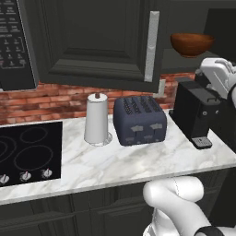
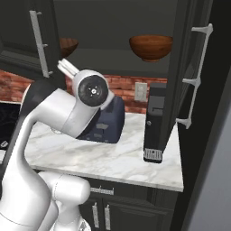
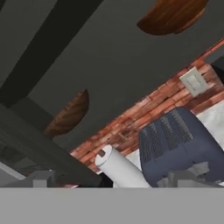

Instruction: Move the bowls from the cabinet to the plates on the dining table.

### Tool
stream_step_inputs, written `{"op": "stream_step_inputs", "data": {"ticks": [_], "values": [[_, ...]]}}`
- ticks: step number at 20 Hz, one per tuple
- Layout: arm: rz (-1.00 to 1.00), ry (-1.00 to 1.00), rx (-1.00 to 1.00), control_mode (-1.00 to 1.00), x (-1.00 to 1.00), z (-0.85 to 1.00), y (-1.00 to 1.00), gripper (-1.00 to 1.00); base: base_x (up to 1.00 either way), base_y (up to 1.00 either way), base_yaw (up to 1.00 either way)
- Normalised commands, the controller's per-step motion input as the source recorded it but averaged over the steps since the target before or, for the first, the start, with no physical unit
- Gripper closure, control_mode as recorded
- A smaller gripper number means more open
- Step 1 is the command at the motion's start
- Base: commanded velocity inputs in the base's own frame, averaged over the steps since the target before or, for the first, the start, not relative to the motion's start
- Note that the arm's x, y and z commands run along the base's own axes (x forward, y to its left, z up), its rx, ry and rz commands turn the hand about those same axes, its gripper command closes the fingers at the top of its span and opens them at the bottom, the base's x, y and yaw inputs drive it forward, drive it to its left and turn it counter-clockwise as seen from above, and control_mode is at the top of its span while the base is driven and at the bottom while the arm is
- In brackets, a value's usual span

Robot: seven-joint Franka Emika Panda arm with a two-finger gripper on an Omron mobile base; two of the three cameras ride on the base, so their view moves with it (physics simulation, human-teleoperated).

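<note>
Two reddish-brown wooden bowls stand on the lower shelf of the open dark cabinet (image 1: 97, 41). One bowl (image 2: 150, 47) sits at the right of the shelf and also appears in the left base view (image 1: 191, 44). The other bowl (image 2: 67, 45) is half hidden behind the left door. Seen from the hand, both bowls (image 3: 175, 15) (image 3: 68, 116) lie above and ahead, and I see them from slightly above the shelf's surface. My gripper (image 3: 113, 180) is open, its fingertips (image 3: 41, 179) wide apart with nothing between them, and it is well short of either bowl. The plates and the dining table are out of view.
On the marble counter (image 1: 115, 166) stand a dark blue toaster (image 1: 139, 120), a paper towel roll (image 1: 97, 119) and a black coffee machine (image 1: 196, 113). A stove top (image 1: 27, 150) lies at the left under a microwave (image 1: 14, 41). The right cabinet door (image 2: 194, 81) stands swung open.
</note>
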Motion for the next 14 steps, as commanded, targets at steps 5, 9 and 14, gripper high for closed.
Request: {"op": "stream_step_inputs", "data": {"ticks": [5, 9, 14], "values": [[0.0, 0.0, 0.15, -1.0, 0.18, 0.0, 0.38, -1.0, 0.0, 0.0, 0.0], [0.0, 0.0, 0.11, -1.0, 0.26, 0.0, 0.32, -1.0, 0.0, 0.0, 0.0], [0.03, 0.0, 0.14, -1.0, 0.37, 0.0, 0.06, -1.0, 0.0, 0.0, 0.0]]}}
